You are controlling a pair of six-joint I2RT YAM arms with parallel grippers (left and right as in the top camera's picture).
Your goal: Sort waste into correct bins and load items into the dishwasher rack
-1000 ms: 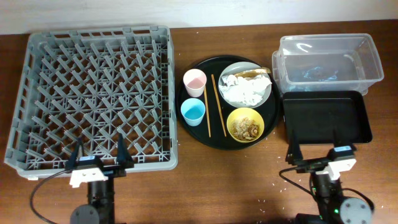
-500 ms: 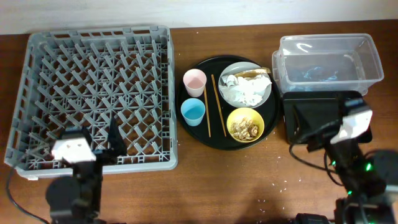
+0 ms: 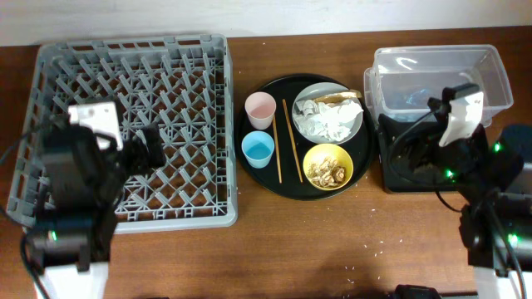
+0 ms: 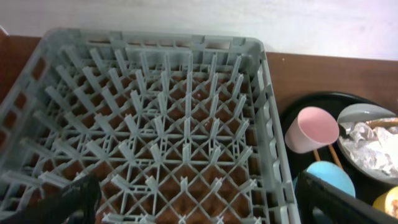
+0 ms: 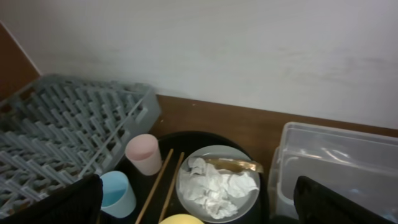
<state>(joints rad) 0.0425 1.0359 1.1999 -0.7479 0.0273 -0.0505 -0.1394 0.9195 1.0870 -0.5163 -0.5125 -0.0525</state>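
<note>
The grey dishwasher rack [image 3: 133,43] [image 4: 155,43] fills the left of the table. On a round black tray [image 3: 287,184] stand a pink cup [image 3: 260,109] [image 5: 144,154], a light blue cup [image 3: 258,149] [image 5: 117,193], two chopsticks [image 3: 291,137], and a grey plate [image 3: 309,94] with white napkins [image 3: 331,121] [image 5: 214,185] and a brown wrapper [image 3: 342,97]. A yellow bowl [image 3: 327,165] holds crumbly leftovers [image 3: 329,173]. My left gripper [image 3: 148,149] [image 4: 202,211] hangs open over the rack. My right gripper [image 3: 411,148] [image 5: 196,211] is open above the shallow black tray [image 3: 386,166].
A clear plastic tub [image 3: 440,75] [image 5: 339,162] stands at the back right, touching the black bin's far edge. My right arm hides much of that black bin. Bare brown table runs along the front edge, with a few white crumbs on it.
Both arms have lifted from the table's front edge and swung toward the back: the left over the rack, the right over the shallow black tray. Both grippers stayed open. No object moved.
</note>
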